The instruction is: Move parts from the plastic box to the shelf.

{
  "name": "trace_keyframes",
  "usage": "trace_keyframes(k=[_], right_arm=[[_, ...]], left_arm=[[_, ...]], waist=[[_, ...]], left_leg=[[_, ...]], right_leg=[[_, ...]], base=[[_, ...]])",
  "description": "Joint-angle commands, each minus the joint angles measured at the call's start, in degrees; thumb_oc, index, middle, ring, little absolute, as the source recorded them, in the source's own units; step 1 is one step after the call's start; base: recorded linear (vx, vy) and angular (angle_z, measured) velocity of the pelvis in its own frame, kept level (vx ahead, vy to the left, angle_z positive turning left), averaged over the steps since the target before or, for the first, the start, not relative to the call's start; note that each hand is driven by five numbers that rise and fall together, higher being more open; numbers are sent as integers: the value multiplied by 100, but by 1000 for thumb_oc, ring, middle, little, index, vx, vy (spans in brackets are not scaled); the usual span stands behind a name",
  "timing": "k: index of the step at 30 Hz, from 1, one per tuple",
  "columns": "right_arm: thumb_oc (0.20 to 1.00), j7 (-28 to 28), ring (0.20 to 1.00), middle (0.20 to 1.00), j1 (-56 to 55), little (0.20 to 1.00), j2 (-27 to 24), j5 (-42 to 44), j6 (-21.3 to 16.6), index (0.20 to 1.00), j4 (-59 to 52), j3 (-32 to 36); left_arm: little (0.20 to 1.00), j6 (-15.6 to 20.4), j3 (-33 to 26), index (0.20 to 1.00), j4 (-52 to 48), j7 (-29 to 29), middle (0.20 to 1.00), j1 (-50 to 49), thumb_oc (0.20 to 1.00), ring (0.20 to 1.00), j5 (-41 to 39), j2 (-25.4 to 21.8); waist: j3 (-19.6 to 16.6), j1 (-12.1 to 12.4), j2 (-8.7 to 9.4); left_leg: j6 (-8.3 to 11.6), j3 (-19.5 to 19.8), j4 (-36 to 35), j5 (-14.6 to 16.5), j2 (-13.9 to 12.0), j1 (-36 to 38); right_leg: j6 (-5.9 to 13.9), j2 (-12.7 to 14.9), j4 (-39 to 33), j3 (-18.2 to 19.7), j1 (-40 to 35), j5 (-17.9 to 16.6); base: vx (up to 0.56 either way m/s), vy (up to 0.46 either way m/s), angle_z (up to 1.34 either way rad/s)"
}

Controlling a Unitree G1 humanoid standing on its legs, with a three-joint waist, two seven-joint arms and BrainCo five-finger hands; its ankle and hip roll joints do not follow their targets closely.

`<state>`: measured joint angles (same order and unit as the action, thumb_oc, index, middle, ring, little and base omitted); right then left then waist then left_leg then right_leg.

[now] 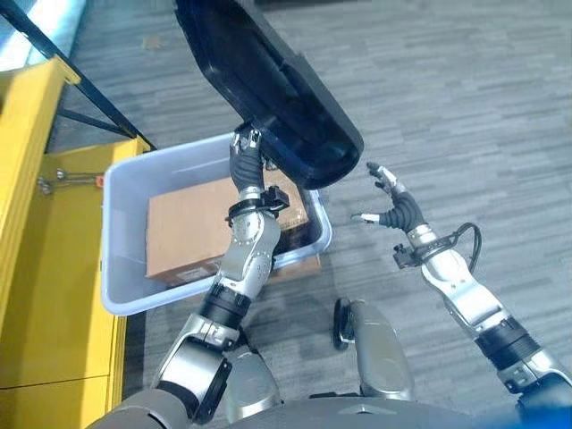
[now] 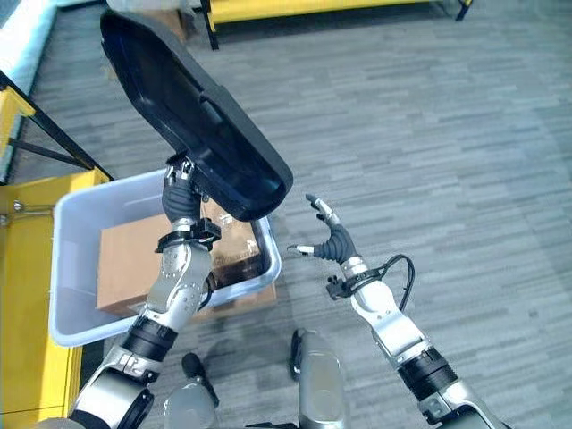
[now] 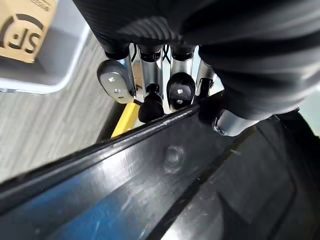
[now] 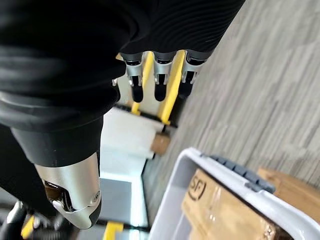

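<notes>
Pale grey translucent plastic box (image 1: pixel 121 232) sits on the grey wood-plank floor (image 1: pixel 447 98), at about 9 o'clock in the left eye view. Inside it: a flat brown cardboard carton (image 1: pixel 183 228) filling most of the bottom, in dark shadow at the box's 3 o'clock end. A further strip of brown cardboard (image 1: pixel 299 265) shows under the box's near corner at 5 o'clock.

Left hand (image 1: pixel 246 147) is raised above the box, fingers curled over the rim of a large, glossy black moulded plastic part (image 1: pixel 268 85), long and shell-shaped with a rounded end. The part slants from 11 o'clock down toward centre, its rounded lower end hanging over the box's 3 o'clock end. Left wrist view confirms the clench: fingertips (image 3: pixel 180 90) lie on the part's raised edge, thumb on the other side.

Right hand (image 1: pixel 393 207) is at 3 o'clock, over bare floor, well apart from the part and box. Fingers are spread and relaxed, holding nothing; the right wrist view shows them straight.

Yellow metal shelf unit (image 1: pixel 40 268) with black diagonal bracing stands along the 9 o'clock edge, just beside the box. More yellow framing (image 2: pixel 331 7) runs along 12 o'clock in the right eye view.
</notes>
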<state>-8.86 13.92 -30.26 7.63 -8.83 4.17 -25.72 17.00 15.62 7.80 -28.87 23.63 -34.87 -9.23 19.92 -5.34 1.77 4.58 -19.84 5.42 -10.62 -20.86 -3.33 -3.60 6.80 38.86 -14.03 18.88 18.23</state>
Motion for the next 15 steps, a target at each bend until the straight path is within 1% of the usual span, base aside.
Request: trace_keyframes(k=[1, 2, 3, 4, 5, 6, 7, 8, 9, 10, 11, 12, 15], right_arm=[[1000, -92, 1000, 1000, -177, 1000, 190, -31, -462, 1000, -274, 170], [1000, -140, 1000, 1000, -295, 1000, 149, -31, -506, 1000, -265, 213], [1000, -187, 1000, 1000, -360, 1000, 119, -1, -578, 1000, -211, 188], [1000, -212, 1000, 1000, -381, 1000, 101, -5, -648, 1000, -173, 150], [1000, -243, 1000, 1000, -403, 1000, 95, -15, -691, 1000, -142, 116], [1000, -292, 1000, 1000, -437, 1000, 88, 1, -685, 1000, -150, 103], [1000, -294, 1000, 1000, -453, 1000, 83, -2, -689, 1000, -151, 109], [1000, -273, 1000, 1000, -454, 1000, 77, -12, -695, 1000, -146, 119], [1000, -286, 1000, 1000, -472, 1000, 106, -11, -655, 1000, -157, 127], [1000, -349, 1000, 1000, -535, 1000, 220, -80, -604, 1000, -208, 161], [1000, -404, 1000, 1000, -554, 1000, 271, -91, -582, 1000, -196, 162], [1000, -516, 1000, 1000, -502, 1000, 400, -2, -471, 1000, -116, 86], [1000, -439, 1000, 1000, -558, 1000, 546, -12, -406, 1000, -106, 44]], left_arm=[[200, 216, -30, 200, -628, 390, 200, 251, 200, 200, 313, -181], [200, 192, 1, 200, -614, 507, 200, 207, 200, 200, 287, -201], [200, 219, 58, 200, -593, 568, 200, 170, 200, 200, 274, -231], [200, 201, 95, 200, -631, 555, 200, 136, 200, 200, 286, -270], [200, 143, 120, 200, -671, 570, 200, 108, 200, 200, 264, -308], [200, 46, 153, 200, -719, 644, 200, 71, 200, 200, 189, -348], [200, -4, 167, 200, -747, 679, 200, 34, 200, 200, 139, -371], [200, -35, 169, 200, -776, 708, 200, -7, 200, 200, 128, -391], [200, -191, 157, 200, -947, 852, 200, -224, 200, 200, 75, -465], [200, -382, 152, 200, -1090, 1042, 200, -450, 200, 200, 54, -517], [200, -464, 145, 200, -1085, 1169, 200, -516, 200, 200, 31, -517], [200, -662, 203, 200, -1104, 1311, 200, -620, 200, 200, 113, -472], [200, -881, 227, 200, -1210, 1445, 200, -844, 200, 200, 247, -535]], waist=[[57, -162, 224], [10, -166, 184], [-17, -127, 146], [-35, -78, 115], [-62, -44, 99], [-107, -16, 90], [-144, 2, 93], [-182, 28, 103], [-292, 148, 90], [-370, 279, 47], [-404, 328, 43], [-523, 449, 26], [-728, 605, -77]], left_leg=[[876, -728, 336, -577, -911, 289], [856, -1041, 204, -471, -814, 327], [837, -1003, 167, -468, -636, 310], [781, -849, 195, -402, -417, 233], [731, -767, 303, -307, -265, 152], [673, -764, 518, -153, -141, 92], [589, -766, 718, 59, -3, 72], [479, -758, 874, 318, 194, 83], [286, -639, 1152, 732, 707, 37], [259, -609, 1070, 804, 903, -79], [259, -617, 961, 775, 885, -73], [42, -602, 450, 1032, 1146, 191], [-28, -370, -605, 816, 1510, 662]], right_leg=[[680, 448, -1486, -637, -1119, -721], [698, 503, -1597, -943, -1260, -748], [696, 449, -1730, -1002, -1355, -805], [677, 344, -1855, -952, -1423, -842], [664, 271, -2009, -927, -1502, -876], [653, 222, -2211, -948, -1602, -937], [656, 213, -2358, -956, -1664, -1002], [664, 216, -2483, -944, -1704, -1071], [731, 158, -2889, -898, -1890, -1287], [799, 111, -3167, -934, -2072, -1424], [797, 125, -3213, -996, -2152, -1433], [901, 215, -3293, -1094, -2212, -1554], [1144, 258, -3626, -1117, -2294, -1849]], base=[[2, -186, 144], [-18, -140, 166], [-24, -175, 136], [-15, -124, 94], [-18, -126, 75], [-31, -122, 49], [-46, -106, 12], [-37, -66, 11], [-55, -25, 36], [-39, 15, 49], [-73, 165, 55], [-64, 260, 48], [-76, 241, 43]])
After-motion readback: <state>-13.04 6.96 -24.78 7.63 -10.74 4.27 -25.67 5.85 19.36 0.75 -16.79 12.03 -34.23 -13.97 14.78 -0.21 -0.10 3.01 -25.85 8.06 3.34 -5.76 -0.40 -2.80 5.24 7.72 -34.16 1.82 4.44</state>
